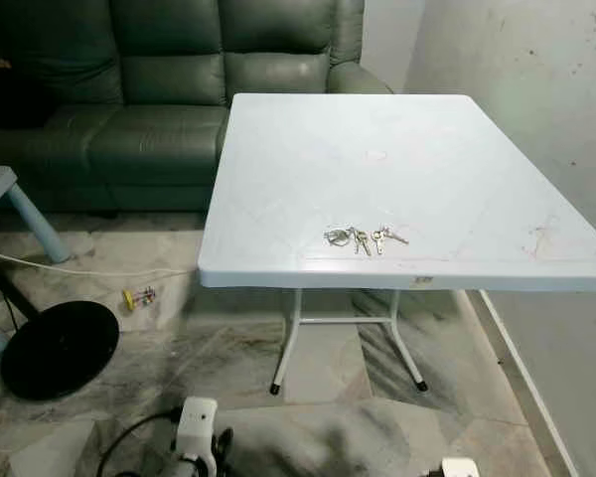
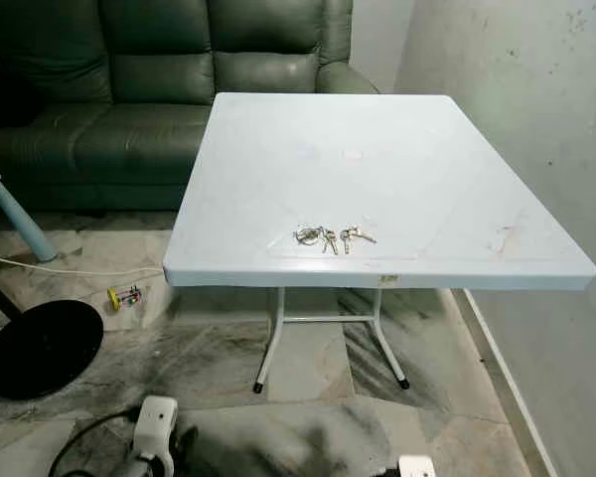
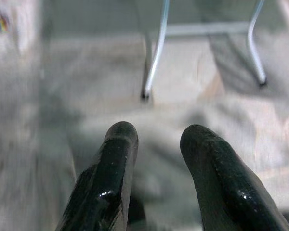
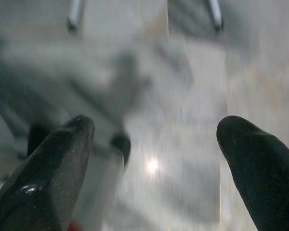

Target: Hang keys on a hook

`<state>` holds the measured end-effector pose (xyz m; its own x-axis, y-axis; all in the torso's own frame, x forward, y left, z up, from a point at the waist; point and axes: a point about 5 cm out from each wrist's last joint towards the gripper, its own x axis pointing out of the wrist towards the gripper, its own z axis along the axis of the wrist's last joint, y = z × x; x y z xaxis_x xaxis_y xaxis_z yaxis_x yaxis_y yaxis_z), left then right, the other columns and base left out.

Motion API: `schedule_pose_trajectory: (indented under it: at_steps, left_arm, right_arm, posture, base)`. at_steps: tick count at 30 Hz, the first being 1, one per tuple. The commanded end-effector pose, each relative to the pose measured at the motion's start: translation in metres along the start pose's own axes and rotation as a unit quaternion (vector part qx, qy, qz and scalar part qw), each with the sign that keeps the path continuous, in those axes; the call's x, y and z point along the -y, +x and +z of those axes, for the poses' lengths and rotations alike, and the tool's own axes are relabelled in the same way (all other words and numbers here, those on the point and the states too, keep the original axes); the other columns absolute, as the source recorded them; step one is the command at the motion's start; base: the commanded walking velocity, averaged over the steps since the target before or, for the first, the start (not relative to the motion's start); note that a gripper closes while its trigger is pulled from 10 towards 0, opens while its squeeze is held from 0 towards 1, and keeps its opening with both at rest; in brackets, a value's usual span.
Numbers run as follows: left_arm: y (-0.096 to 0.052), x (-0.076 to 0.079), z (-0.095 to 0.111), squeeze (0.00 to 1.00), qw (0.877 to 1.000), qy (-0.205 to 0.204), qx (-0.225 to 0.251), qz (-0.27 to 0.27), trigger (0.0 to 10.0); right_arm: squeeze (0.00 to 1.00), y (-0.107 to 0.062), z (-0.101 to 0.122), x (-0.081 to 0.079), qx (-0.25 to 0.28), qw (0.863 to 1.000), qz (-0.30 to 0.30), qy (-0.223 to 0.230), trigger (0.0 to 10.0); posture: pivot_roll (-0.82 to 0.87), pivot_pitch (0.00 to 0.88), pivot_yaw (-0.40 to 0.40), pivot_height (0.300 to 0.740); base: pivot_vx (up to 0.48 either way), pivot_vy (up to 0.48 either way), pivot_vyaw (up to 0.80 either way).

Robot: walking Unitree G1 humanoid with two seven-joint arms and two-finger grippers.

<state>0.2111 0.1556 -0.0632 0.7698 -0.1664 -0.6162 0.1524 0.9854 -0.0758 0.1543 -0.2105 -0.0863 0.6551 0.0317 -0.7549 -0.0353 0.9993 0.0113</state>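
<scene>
Ahead, the keys (image 1: 364, 238) lie near the front edge of the white worktop (image 1: 308, 149), at about twelve o'clock from the robot. The left pincer (image 3: 156, 139) hangs low over the floor, slightly parted and empty, while the right pincer (image 4: 154, 134) gapes wide, also empty. To pick them up well, it should probably step closer and lower one pincer squarely over the ring.

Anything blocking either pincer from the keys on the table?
Nothing visible does. The keys lie in the open near the front edge of the white table, nothing around them. Both arms hang low over the floor: left pincer and right pincer are open and empty. No hook is seen.
</scene>
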Motion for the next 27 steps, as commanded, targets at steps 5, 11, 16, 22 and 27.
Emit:
schedule_pose_trajectory:
  at_steps: [5, 11, 16, 22, 27]
  left_arm:
    - [0.009, 0.007, 0.044, 0.00, 0.994, 0.023, 0.105, -0.036, 10.0]
    - [0.011, 0.022, 0.077, 0.00, 0.977, 0.041, 0.193, -0.074, 10.0]
    - [0.007, 0.038, 0.095, 0.00, 0.958, 0.052, 0.259, -0.108, 10.0]
    - [0.006, 0.052, 0.127, 0.00, 0.940, 0.049, 0.315, -0.122, 10.0]
    - [0.009, 0.053, 0.156, 0.00, 0.935, 0.035, 0.337, -0.101, 10.0]
  right_arm:
    - [0.00, 0.007, 0.043, -0.005, 0.106, 0.994, 0.031, -0.019, 10.0]
    - [0.00, 0.006, 0.072, -0.015, 0.196, 0.979, 0.058, -0.023, 10.0]
    - [0.00, -0.001, 0.096, -0.020, 0.275, 0.959, 0.072, -0.012, 10.0]
    - [0.00, -0.004, 0.126, -0.021, 0.337, 0.939, 0.067, 0.011, 10.0]
    - [0.00, -0.007, 0.157, -0.020, 0.379, 0.924, 0.050, 0.026, 10.0]
  posture:
    - [0.08, 0.000, -0.045, 0.740]
    - [0.07, 0.000, -0.042, 0.740]
    - [0.07, 0.000, -0.041, 0.740]
    - [0.07, 0.000, -0.046, 0.740]
    - [0.07, 0.000, -0.047, 0.740]
  base:
    - [0.000, 0.000, 0.00]
    - [0.000, 0.000, 0.00]
    - [0.000, 0.000, 0.00]
    - [0.000, 0.000, 0.00]
    - [0.000, 0.000, 0.00]
